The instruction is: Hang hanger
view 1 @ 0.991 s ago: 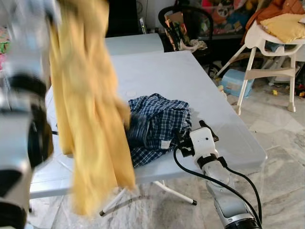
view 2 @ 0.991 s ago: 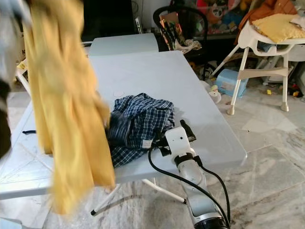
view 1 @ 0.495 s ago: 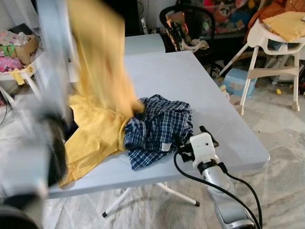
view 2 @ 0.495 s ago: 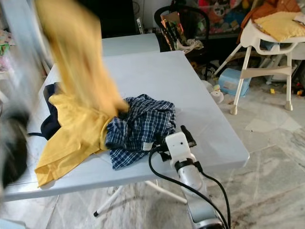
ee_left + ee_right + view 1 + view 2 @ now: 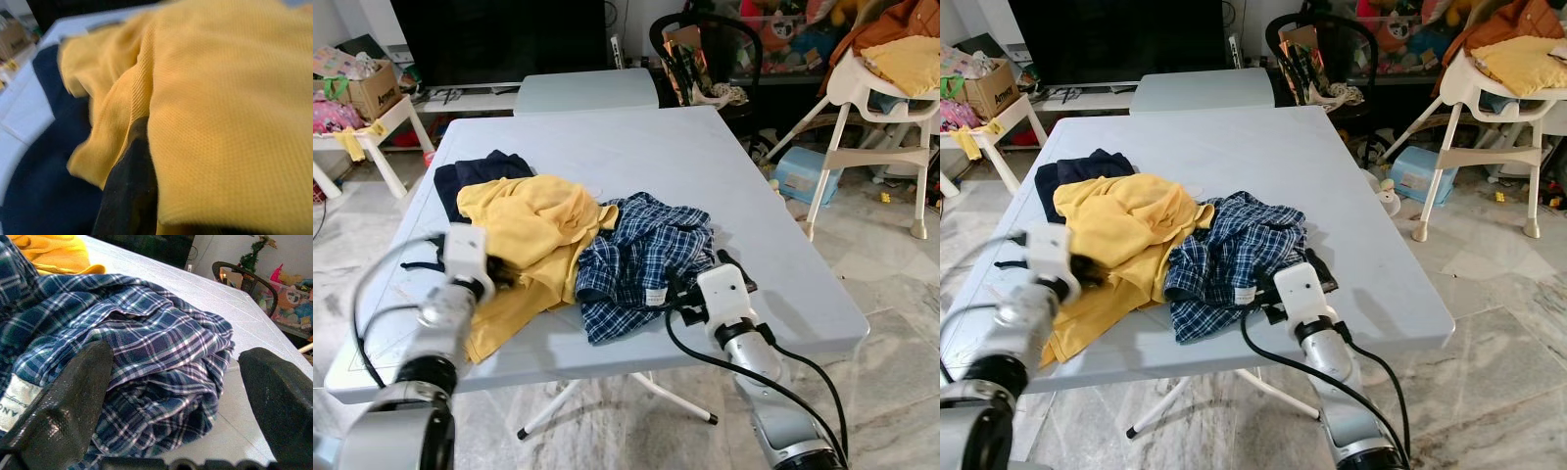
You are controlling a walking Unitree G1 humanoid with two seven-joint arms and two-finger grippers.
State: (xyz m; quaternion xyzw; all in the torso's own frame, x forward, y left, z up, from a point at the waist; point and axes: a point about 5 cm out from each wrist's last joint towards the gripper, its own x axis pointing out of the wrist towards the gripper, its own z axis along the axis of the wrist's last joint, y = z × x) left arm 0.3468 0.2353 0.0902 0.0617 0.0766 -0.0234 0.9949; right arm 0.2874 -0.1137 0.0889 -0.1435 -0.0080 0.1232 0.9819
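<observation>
Left eye view: grey table point(image 5: 636, 147) carries three garments in a heap. Yellow shirt point(image 5: 533, 220) lies left of centre, partly over a navy garment point(image 5: 475, 176) at far left. Plaid shirt point(image 5: 646, 259) sits just right of the yellow one, touching it. Left gripper point(image 5: 499, 277) is pressed into the yellow shirt's near edge; finger state cannot be told. Right gripper point(image 5: 176, 396) has its fingers spread wide around the plaid shirt's near edge. No hanger can be made out.

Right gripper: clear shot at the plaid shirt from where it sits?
Probably yes. The right gripper is open at the table's near edge with the plaid shirt bunched right between its fingers; nothing lies between them.
</observation>
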